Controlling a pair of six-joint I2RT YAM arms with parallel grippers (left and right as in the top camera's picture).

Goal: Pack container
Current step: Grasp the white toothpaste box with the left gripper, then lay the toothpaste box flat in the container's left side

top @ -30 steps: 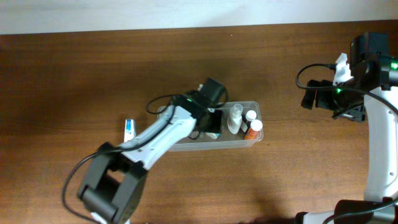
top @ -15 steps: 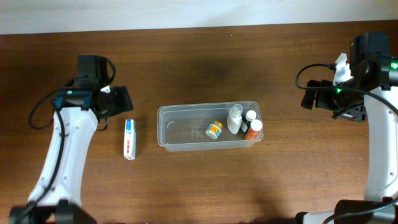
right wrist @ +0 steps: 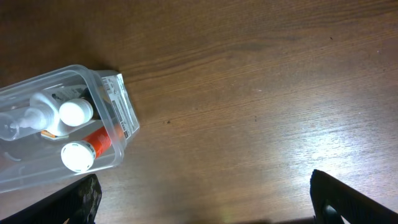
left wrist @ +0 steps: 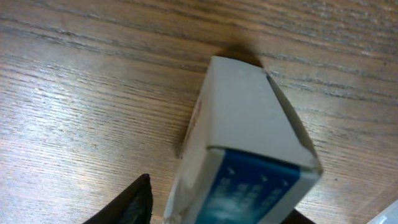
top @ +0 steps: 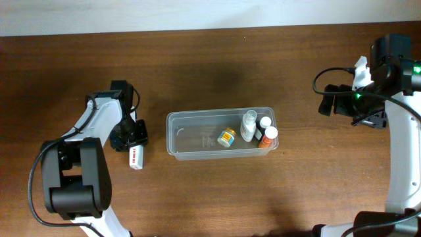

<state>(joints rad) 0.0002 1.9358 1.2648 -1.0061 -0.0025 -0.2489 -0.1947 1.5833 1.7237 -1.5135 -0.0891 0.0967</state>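
Overhead: container (top: 197, 141) beside left jaws.

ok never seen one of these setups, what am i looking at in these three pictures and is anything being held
These are two robot arms at a wooden table, each ending in a two-finger gripper. The wide picture is from a fixed camera above. There, the left gripper is low over a small white and blue box lying on the table, and the right gripper hangs off to the side, far from everything.

The other two pictures come from cameras on the wrists. The left wrist view is very close to the box; the box sits between dark fingertips, but I cannot tell whether they have closed on it. The right wrist view looks down at one end of the container, a clear plastic tub.

Inside the tub are a clear bottle, two white-capped bottles and a small yellow jar. The right gripper holds nothing.
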